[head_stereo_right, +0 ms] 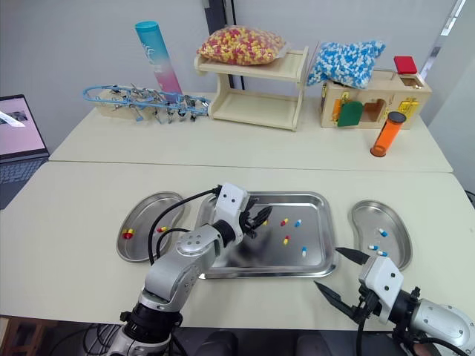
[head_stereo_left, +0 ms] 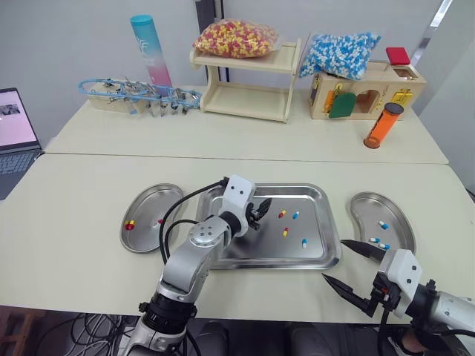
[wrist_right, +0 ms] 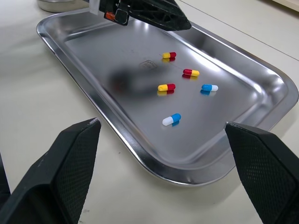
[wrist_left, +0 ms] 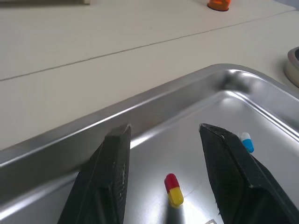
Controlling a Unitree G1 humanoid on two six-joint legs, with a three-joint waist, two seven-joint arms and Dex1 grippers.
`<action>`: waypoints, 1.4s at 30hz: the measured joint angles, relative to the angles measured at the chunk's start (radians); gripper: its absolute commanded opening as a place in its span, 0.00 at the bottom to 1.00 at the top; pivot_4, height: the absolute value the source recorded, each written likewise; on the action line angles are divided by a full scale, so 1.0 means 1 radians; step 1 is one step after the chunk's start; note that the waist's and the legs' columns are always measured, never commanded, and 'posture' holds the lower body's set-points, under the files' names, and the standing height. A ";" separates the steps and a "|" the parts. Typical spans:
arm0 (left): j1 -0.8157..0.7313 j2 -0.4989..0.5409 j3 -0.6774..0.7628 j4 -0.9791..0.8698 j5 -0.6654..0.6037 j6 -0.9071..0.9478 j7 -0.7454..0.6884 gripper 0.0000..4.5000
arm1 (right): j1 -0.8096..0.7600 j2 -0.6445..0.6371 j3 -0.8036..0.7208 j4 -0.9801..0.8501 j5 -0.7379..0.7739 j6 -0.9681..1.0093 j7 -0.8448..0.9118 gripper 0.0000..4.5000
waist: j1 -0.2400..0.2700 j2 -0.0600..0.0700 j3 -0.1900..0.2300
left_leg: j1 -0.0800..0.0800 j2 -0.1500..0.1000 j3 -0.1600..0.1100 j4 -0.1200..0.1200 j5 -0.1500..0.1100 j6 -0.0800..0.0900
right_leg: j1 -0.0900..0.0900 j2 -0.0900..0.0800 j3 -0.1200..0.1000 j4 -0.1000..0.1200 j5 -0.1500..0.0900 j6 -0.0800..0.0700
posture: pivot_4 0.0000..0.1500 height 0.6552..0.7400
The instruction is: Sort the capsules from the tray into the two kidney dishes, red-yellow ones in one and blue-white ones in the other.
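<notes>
Left claw (wrist_left: 163, 130) open over tray (wrist_left: 140, 100), red-yellow capsule (wrist_left: 174, 190) between its fingers (wrist_left: 107, 177). Descend straight, close gently; slick steel may let it skid. Right claw (head_stereo_left: 334, 259) open beside tray.

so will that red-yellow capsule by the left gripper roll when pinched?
Probably: the red-yellow capsule is a smooth rounded cylinder on the glossy tray, so it may roll or skid. Likely light; the open left gripper should close gently.
</notes>
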 measured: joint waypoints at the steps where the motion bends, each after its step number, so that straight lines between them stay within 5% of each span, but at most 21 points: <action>1: 0.002 0.000 -0.003 0.000 0.003 0.008 0.000 0.52 | 0.001 0.000 0.002 -0.002 0.000 0.000 -0.002 1.00 | 0.001 0.000 0.000 | 0.000 0.000 0.000 0.000 0.000 0.000 | 0.000 0.000 0.000 0.000 0.000 0.000 | 1.00 1.00; 14: -0.097 -0.036 0.021 0.042 -0.021 0.281 0.003 0.52 | 0.016 0.000 0.019 -0.016 -0.001 0.000 -0.016 1.00 | -0.001 0.000 0.000 | 0.000 0.000 0.000 0.000 0.000 0.000 | 0.000 0.000 0.000 0.000 0.000 0.000 | 1.00 1.00; 25: -0.120 0.008 -0.024 0.060 0.021 0.295 -0.021 0.52 | 0.015 0.001 0.022 -0.017 -0.001 0.001 -0.028 1.00 | 0.001 0.000 0.000 | 0.000 0.000 0.000 0.000 0.001 -0.002 | 0.000 0.000 0.000 0.000 0.000 0.000 | 1.00 1.00; 34: -0.124 0.043 -0.036 0.070 0.022 0.274 -0.082 0.01 | 0.014 0.004 0.024 -0.024 0.000 0.005 -0.048 1.00 | 0.001 0.000 0.000 | 0.000 0.000 0.000 0.000 0.001 -0.002 | 0.001 0.000 0.000 0.000 0.000 0.000 | 1.00 1.00; 42: -0.062 0.131 -0.018 -0.008 0.011 0.253 -0.148 0.01 | 0.013 0.005 0.027 -0.027 0.000 0.007 -0.053 1.00 | -0.002 0.001 0.000 | 0.000 0.000 0.000 0.000 0.001 -0.001 | 0.000 0.000 0.000 0.000 0.000 0.000 | 1.00 1.00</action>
